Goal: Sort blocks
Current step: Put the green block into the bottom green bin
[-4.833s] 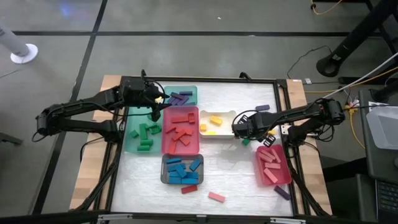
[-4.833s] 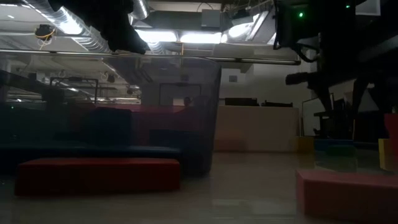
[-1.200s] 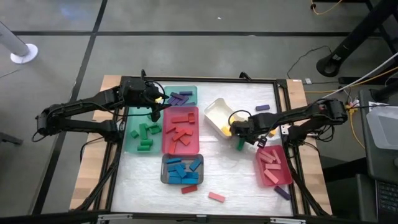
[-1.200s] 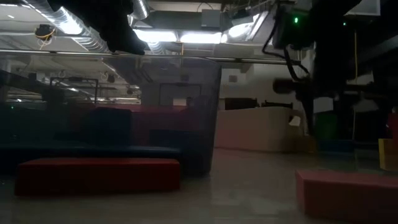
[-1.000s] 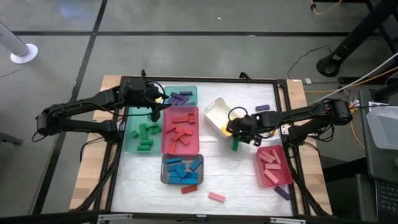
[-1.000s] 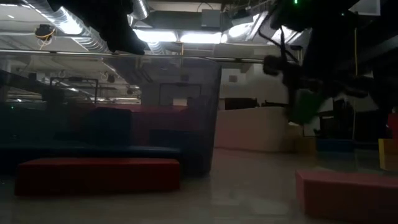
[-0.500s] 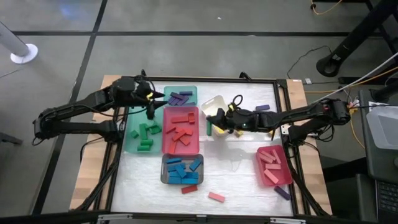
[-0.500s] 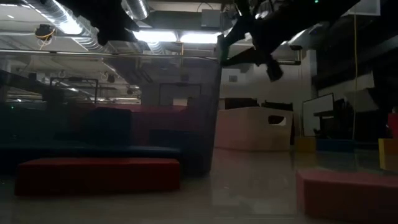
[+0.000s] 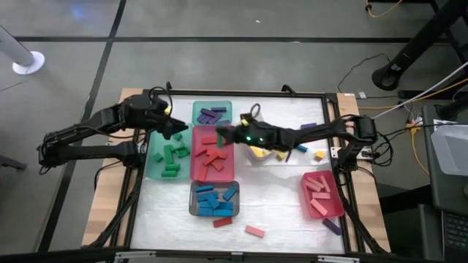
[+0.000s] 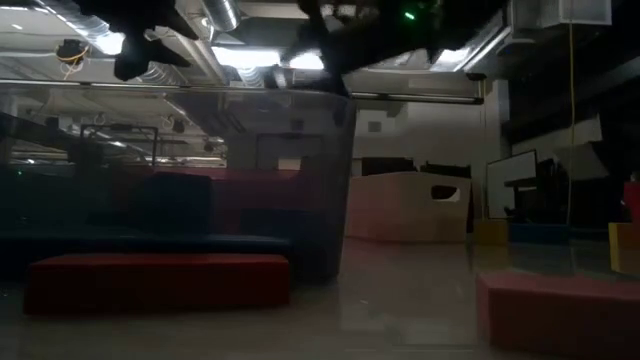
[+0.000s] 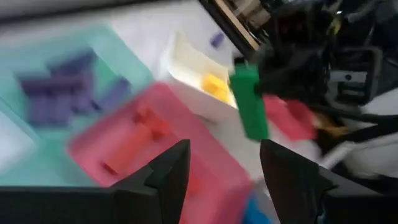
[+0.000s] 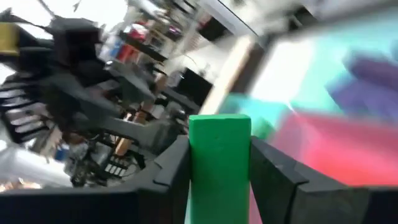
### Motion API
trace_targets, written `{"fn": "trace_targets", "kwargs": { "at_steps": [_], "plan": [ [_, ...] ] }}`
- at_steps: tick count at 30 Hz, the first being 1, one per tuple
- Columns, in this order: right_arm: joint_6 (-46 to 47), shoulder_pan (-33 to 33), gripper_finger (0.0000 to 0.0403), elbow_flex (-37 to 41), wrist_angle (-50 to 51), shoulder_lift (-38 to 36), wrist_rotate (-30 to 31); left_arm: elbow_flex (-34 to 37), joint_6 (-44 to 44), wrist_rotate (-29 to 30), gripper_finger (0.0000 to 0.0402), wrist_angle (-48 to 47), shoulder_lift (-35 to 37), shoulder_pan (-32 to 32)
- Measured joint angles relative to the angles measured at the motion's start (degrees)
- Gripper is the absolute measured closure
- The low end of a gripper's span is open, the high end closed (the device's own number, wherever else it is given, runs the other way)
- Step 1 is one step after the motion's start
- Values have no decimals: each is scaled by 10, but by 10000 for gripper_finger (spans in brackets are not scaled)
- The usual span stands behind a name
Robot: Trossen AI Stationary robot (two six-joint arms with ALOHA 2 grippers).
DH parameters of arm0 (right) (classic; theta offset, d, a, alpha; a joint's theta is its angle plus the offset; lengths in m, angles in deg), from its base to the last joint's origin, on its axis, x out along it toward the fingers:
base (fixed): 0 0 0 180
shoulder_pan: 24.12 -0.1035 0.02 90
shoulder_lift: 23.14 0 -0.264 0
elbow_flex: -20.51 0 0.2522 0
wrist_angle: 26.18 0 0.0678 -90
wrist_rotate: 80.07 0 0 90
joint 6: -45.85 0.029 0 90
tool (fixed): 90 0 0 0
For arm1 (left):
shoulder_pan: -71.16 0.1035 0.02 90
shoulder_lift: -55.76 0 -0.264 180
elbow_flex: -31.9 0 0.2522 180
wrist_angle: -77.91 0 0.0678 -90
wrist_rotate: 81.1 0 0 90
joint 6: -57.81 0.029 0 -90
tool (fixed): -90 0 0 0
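Sorting is judged largely done: most blocks [image 9: 213, 199] are binned by colour, a green block [image 12: 219, 163] is clamped in the right gripper [image 9: 221, 134] above the red tray [image 9: 194, 166], strays remain at five o'clock, and the left gripper [image 9: 178, 127] is parted, empty.

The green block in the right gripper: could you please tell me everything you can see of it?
The green block is a plain, solid green bar with flat faces and square edges, smooth like painted wood or plastic. The right gripper is shut on it, one dark finger pressed on each long side, so its end sticks out past the fingertips. In the high view it hangs in the air over the red tray, touching nothing else. The left wrist view shows it as an upright bar.
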Motion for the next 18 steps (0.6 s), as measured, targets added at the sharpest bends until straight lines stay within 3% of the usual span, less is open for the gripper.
{"fn": "trace_targets", "kwargs": {
  "at_steps": [4,10,18],
  "plan": [
    [-122,16,265,-93,7,34,-2,0,-34,-43,219,-3,3,-6],
    [-163,35,265,-225,59,85,5,0,-11,-42,219,1,-1,-23],
    [-189,37,265,-354,177,148,29,0,29,39,219,24,-11,-23]
  ]
}}
